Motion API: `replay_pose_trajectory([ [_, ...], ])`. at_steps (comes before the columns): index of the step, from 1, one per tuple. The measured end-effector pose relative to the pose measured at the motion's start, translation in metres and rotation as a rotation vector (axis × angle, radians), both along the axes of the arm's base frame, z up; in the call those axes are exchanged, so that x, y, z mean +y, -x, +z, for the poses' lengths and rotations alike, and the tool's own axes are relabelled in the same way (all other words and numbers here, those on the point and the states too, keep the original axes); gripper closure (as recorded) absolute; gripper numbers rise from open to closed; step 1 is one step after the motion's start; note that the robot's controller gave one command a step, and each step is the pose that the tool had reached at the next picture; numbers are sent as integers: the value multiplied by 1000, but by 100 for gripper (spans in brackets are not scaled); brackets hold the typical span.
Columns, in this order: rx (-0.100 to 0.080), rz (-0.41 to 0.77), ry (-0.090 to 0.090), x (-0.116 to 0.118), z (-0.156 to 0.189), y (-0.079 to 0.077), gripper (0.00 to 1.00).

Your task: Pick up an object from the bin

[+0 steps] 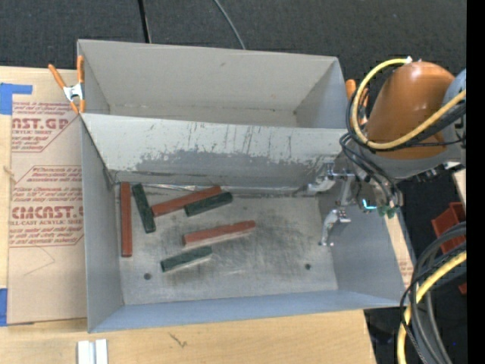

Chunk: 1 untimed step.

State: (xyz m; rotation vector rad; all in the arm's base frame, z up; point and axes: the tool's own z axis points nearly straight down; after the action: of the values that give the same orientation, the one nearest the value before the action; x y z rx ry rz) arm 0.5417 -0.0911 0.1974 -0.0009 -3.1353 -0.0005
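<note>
1. Camera view looks down into the grey metal bin [227,97]. The arm reaches in from the right under its orange cover [413,101].
2. The claw [331,230] is over the bare right part of the bin floor, near the right wall. I cannot tell whether it is spread or pressed together.
3. Nearest to it, though well apart to its left, lies the central red-brown bar [219,233], slightly tilted on the floor.
4. In front of that one, the lower dark green bar [186,259] lies at a similar slant.
5. Nearer the back wall, the upper red-brown bar [182,202] and the upper dark green bar [208,203] lie touching, the green one at its right end.
6. At the left, the short dark green bar [143,208] lies steeply tilted by the upper red-brown bar's left end. The long red-brown bar [126,220] runs along the left wall.
</note>
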Motion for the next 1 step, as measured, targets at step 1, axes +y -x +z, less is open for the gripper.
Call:
replay_pose_trajectory([
  [1,-8,1,1,0,5,-2,0],
])
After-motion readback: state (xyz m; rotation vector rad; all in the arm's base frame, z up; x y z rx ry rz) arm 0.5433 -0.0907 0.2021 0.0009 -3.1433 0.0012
